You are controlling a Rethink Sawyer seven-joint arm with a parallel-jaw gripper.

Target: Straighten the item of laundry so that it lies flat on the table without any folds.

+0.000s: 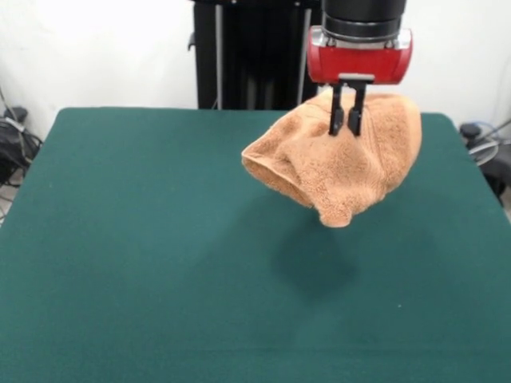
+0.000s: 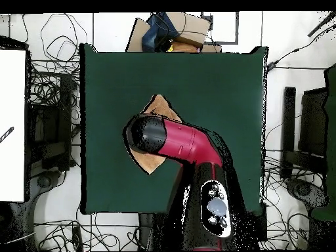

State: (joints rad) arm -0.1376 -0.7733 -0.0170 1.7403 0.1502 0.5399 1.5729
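1 towel (image 1: 343, 171), bunched, hanging clear above 1 green table (image 1: 144, 239). 1 gripper (image 1: 346, 128), fingers clamped on towel's top at 12 o'clock.

1. A plain white wall (image 1: 96, 48) stands behind the scene in the front view.
2. In the overhead view, tangled black cables (image 2: 49, 75) cover the pale floor (image 2: 279, 98).
3. A white panel (image 2: 12, 125) lies at the left.
4. Cardboard boxes (image 2: 177, 29) sit at the top edge.
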